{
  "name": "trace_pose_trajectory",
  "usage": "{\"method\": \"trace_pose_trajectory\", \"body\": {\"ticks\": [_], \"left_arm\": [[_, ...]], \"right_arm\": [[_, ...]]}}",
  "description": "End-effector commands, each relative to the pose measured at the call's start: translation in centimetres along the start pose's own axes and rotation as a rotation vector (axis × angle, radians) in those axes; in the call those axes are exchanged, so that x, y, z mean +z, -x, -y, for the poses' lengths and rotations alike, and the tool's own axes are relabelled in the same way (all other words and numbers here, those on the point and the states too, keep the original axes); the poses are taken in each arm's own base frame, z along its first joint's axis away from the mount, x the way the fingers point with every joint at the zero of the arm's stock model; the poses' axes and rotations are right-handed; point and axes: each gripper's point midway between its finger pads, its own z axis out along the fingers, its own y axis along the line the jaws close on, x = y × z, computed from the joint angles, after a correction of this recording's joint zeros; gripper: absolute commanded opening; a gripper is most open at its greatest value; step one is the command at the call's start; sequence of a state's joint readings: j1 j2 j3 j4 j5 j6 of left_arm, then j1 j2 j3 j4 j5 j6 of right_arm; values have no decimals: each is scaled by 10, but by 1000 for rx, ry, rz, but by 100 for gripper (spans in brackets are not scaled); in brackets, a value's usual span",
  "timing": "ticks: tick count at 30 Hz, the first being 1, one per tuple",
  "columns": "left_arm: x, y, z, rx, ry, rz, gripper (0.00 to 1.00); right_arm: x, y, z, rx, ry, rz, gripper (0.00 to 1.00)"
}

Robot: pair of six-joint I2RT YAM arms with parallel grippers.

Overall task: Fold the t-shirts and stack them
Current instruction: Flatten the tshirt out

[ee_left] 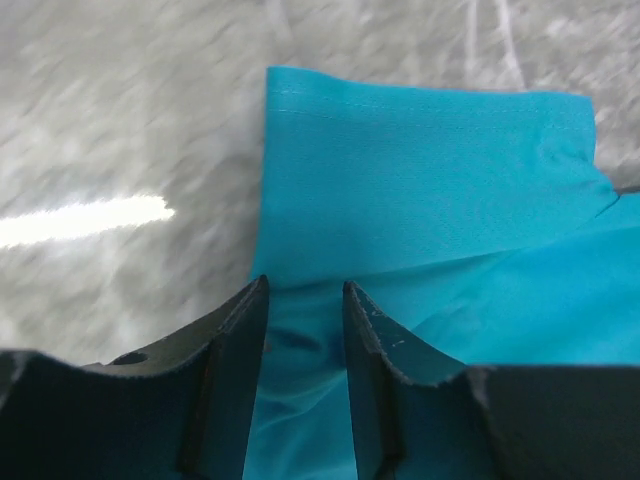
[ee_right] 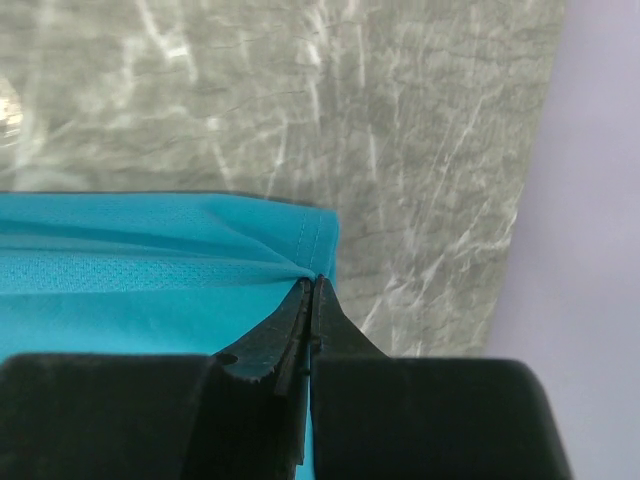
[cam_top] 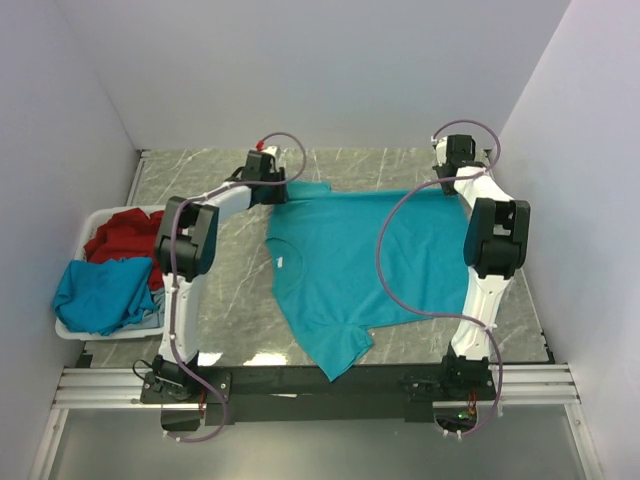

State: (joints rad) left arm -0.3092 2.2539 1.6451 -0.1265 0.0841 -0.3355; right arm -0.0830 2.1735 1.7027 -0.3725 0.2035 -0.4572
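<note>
Left pincer [ee_left: 305,285], jaws apart, straddles the teal t-shirt [cam_top: 330,260], spread flat; right pincer [ee_right: 312,285] clamps its hem corner.

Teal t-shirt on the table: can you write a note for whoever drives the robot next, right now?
The left fingers stand apart over a bunch of cloth by one sleeve of the teal t-shirt, not pinching it yet.
The right fingers are shut on a far hem corner of it.
The shirt lies spread out on the table, not folded.
A red shirt and a blue shirt lie crumpled in the basket.
Done: one shirt laid out.
Left: fold it, then fold the others and stack them all.
</note>
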Motion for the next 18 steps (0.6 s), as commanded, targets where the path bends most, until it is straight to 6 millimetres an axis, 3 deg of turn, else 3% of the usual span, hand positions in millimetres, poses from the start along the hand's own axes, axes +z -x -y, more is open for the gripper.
{"method": "trace_pose_trajectory", "body": {"ticks": [1, 5, 9, 11, 12, 14, 15, 16, 18], "left_arm": [[-16, -24, -16, -42, 17, -49, 43], [-25, 5, -12, -37, -11, 19, 49], [-33, 50, -5, -25, -37, 110, 57], [-29, 56, -9, -29, -36, 107, 61], [-30, 68, -9, -32, -36, 115, 61], [-16, 62, -17, -46, -40, 79, 61], [-16, 75, -13, -42, -60, 97, 61], [-5, 66, -15, -46, -76, 66, 61], [-2, 75, 1, -42, -189, 63, 61]], "right_arm": [[-29, 22, 9, 41, 22, 84, 0], [-20, 22, -5, 58, 92, 66, 0], [-14, 41, -8, 61, 123, 98, 0], [-3, 41, -14, 54, 135, 79, 0], [-5, 53, -10, 59, 129, 101, 0], [4, 53, -13, 59, 138, 85, 0], [3, 59, -11, 64, 134, 100, 0], [5, 60, -10, 64, 134, 101, 0], [7, 60, -12, 57, 133, 100, 0]]}}
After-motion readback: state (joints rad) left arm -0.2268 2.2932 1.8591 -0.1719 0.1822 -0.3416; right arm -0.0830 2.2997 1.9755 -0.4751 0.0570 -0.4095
